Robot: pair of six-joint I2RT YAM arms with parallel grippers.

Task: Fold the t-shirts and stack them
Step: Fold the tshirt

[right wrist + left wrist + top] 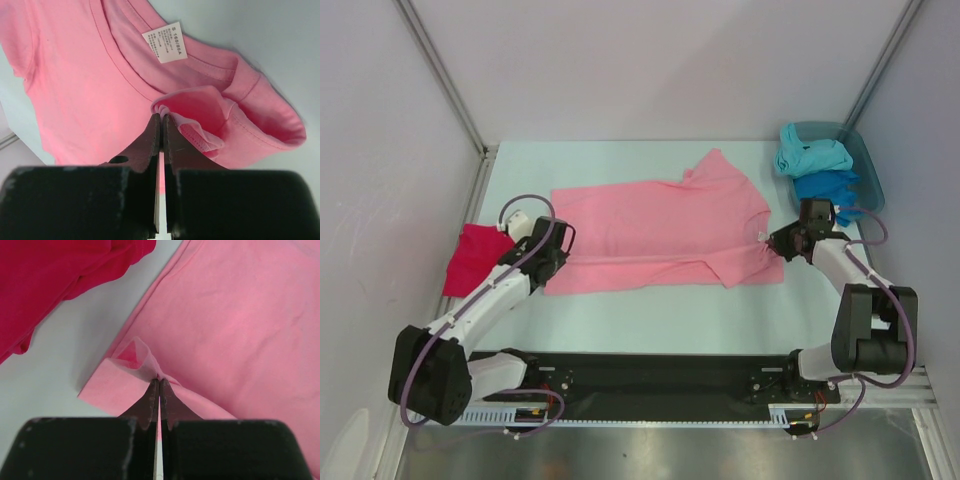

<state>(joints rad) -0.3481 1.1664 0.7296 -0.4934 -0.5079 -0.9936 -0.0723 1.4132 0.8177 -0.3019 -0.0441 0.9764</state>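
The light pink t-shirt point(660, 232) lies spread across the middle of the table, its near edge folded over. My left gripper point(563, 240) is shut on the shirt's left hem edge point(145, 365). My right gripper point(778, 240) is shut on a fold of the shirt by the collar point(185, 100), next to the white neck tag point(165, 42). The crimson-magenta shirt point(475, 258) lies folded at the table's left edge and fills the upper left of the left wrist view point(55, 275). The turquoise shirt point(810, 155) and the blue shirt point(827, 187) lie in the tub.
A teal plastic tub point(865, 165) stands at the back right corner. White enclosure walls point(650, 60) close in the back and sides. A black rail point(650, 375) with the arm bases runs along the near edge.
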